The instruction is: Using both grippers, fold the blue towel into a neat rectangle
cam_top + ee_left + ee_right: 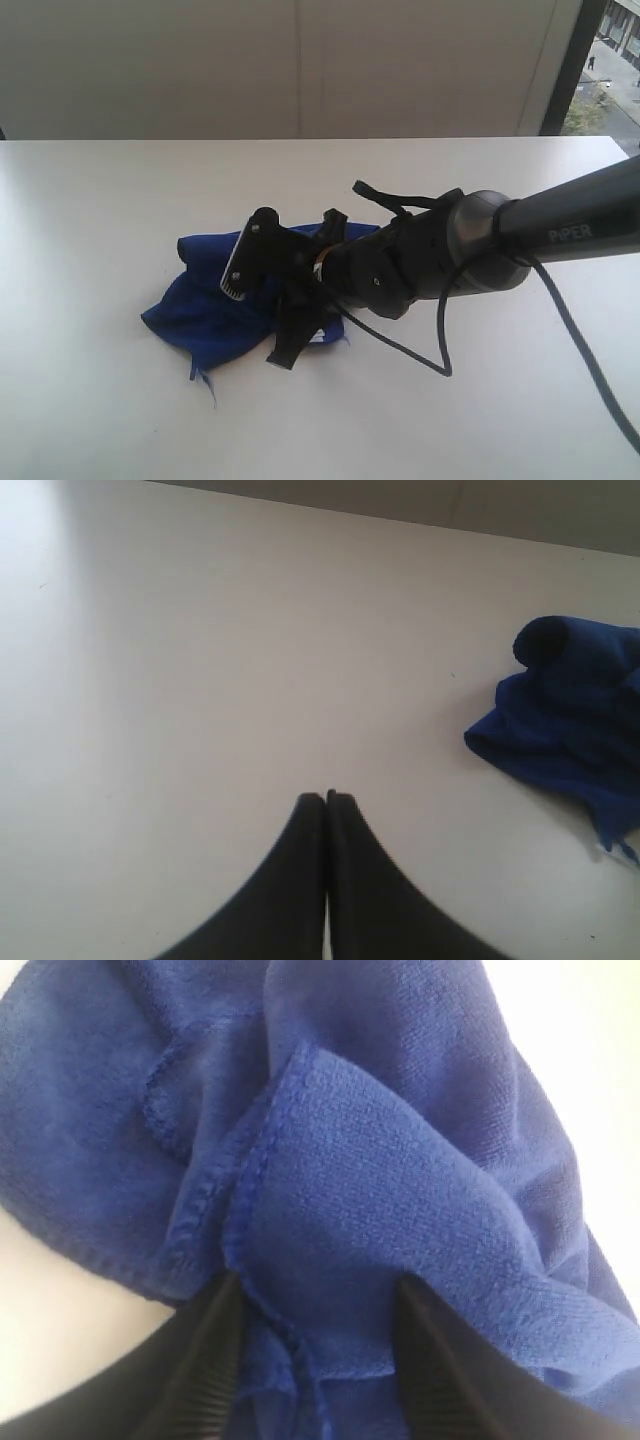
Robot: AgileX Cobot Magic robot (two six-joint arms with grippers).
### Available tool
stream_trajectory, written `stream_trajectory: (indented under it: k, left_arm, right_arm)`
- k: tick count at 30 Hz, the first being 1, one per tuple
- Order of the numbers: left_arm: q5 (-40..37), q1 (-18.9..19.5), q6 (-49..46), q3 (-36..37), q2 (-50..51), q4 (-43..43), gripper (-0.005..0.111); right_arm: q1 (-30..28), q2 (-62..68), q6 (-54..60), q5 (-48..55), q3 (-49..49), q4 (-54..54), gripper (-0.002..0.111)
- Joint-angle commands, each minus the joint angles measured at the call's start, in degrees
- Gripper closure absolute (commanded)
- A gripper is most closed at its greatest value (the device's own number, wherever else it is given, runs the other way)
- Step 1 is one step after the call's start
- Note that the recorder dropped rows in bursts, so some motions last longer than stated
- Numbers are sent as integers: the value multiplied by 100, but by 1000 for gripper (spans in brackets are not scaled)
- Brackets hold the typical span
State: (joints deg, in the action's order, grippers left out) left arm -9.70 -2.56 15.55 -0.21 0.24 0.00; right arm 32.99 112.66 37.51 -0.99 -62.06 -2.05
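Note:
The blue towel (190, 310) lies crumpled in a heap on the white table (100, 200). My right gripper (265, 305) reaches across the middle and sits low over the heap. In the right wrist view its two black fingers (215, 1335) stand apart, open, with a hemmed fold of the towel (350, 1160) bulging between them. My left gripper (326, 796) does not show in the exterior view. Its own view shows its fingertips pressed together, shut and empty, over bare table, with the towel (570, 720) well off to one side.
The right arm's black cable (445, 340) hangs in a loop down to the table beside the towel. A pale wall (300, 70) runs behind the table's far edge, with a window (610, 60) at the far right.

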Motion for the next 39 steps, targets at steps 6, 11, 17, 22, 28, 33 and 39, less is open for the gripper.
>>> stream_trajectory:
  k: [6,11,17,22,28,33,39]
  left_arm:
    - [-20,17,-1,21,-24,0,107]
    - [-20,17,-1,21,-24,0,107]
    - [-20,17,-1,21,-24,0,107]
    - [-20,17,-1,21,-24,0,107]
    - [-20,17,-11,21,-24,0,107]
    - [-20,17,-11,21,-24,0,107]
    - [-20,17,-11,21,-24,0,107]
  right_arm:
    - [-54,-76,185,-500,-56,40,62]
    - [-54,-76,334,-271,-94,40,62]
    - [-54,-207,480,396,-145,55,62]
    - [4,-870,454,1329,-159,55,62]
    - [7,-1089,-1328,4114,-1241,552,93]
    - [103,-524,-1445,5489,-2307,576,97]
    - [490,230,-1178,5446,-2525,1009,92]
